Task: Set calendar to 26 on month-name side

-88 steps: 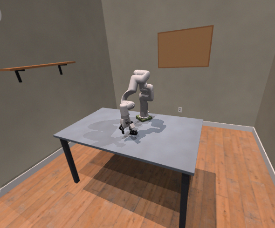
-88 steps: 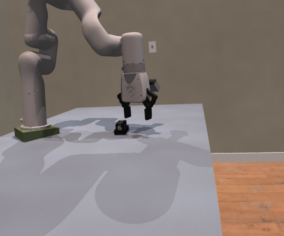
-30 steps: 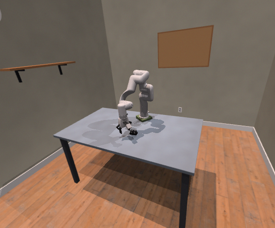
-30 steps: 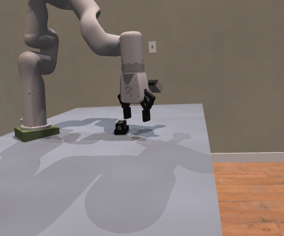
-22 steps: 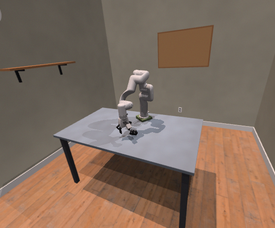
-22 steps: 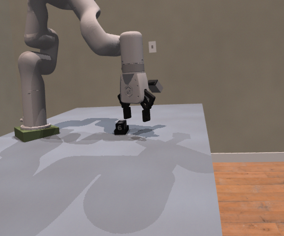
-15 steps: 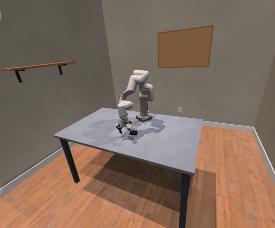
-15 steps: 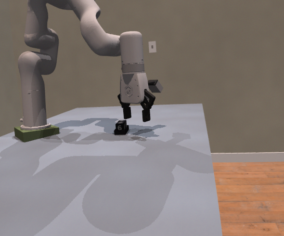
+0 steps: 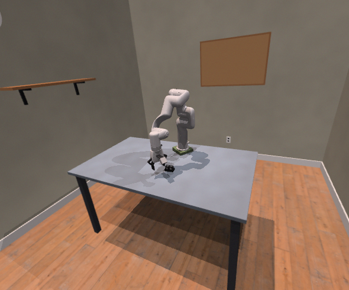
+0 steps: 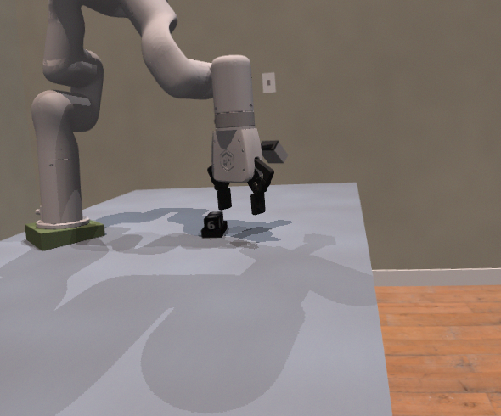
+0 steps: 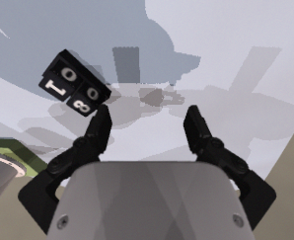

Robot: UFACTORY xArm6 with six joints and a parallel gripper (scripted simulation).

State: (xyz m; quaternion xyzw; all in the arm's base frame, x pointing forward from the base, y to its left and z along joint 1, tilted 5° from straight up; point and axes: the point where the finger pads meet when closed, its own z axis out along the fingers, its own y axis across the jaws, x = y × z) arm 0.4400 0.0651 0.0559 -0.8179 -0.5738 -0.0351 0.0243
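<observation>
The calendar point(image 9: 169, 168) point(image 10: 214, 225) point(image 11: 75, 83) sits on the table point(image 9: 212, 174) point(image 10: 224, 322) point(image 11: 224, 58), upper left in our wrist view. Above it, our fingers point(image 9: 158, 165) point(image 10: 241, 206) stand wide, holding nothing. Left in our exterior view, we see the green base point(image 9: 174, 151) point(image 10: 70, 238) point(image 11: 24, 159), well apart from the calendar.

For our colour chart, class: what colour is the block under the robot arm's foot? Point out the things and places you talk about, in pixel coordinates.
The block point(image 9: 175, 151) point(image 10: 44, 242) point(image 11: 31, 163) is green, clearest in the exterior view.

So the arm's a smooth, pale grey tubular thing point(image 9: 167, 106) point(image 10: 167, 58) with rounded elbows. It's got a chunky grey gripper housing point(image 10: 232, 156) point(image 11: 150, 201) with little screws and a hexagonal badge, plus angular matte-black gripper fingers point(image 9: 152, 165) point(image 10: 257, 203). Pretty clean look.
</observation>
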